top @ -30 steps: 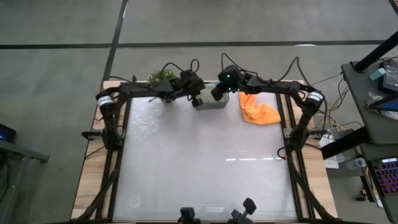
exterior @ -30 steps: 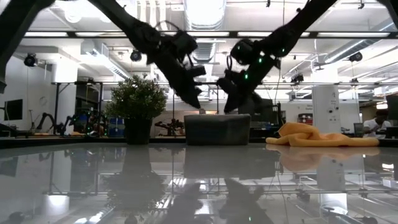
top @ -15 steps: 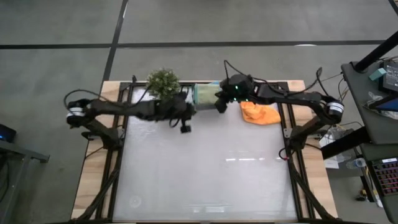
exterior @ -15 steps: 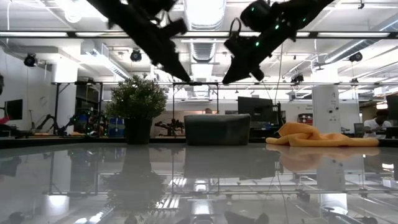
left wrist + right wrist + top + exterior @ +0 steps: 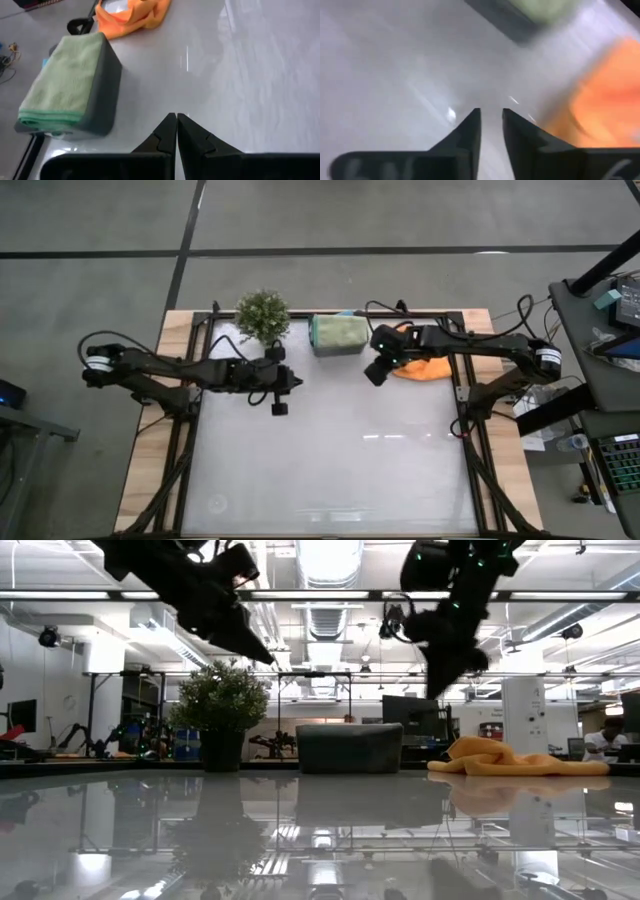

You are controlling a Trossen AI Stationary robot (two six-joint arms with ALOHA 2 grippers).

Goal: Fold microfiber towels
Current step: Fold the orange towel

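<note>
Towels were mostly folded and stacked in the grey bin, a green towel on top; one orange towel lay crumpled on the table, still unfolded. Right gripper hung above the table just beside that orange towel, empty, its fingers parted by a narrow gap. Left gripper hung off the bin's other side, near the plant, fingers pressed shut and empty.

Risks, as a guess: so narrow a gap might slip past the cloth or pinch several bunched layers, dragging the heap instead of lifting one edge. The glossy table could let the towel slide. A low swing might knock the bin close by and spill the stack.
</note>
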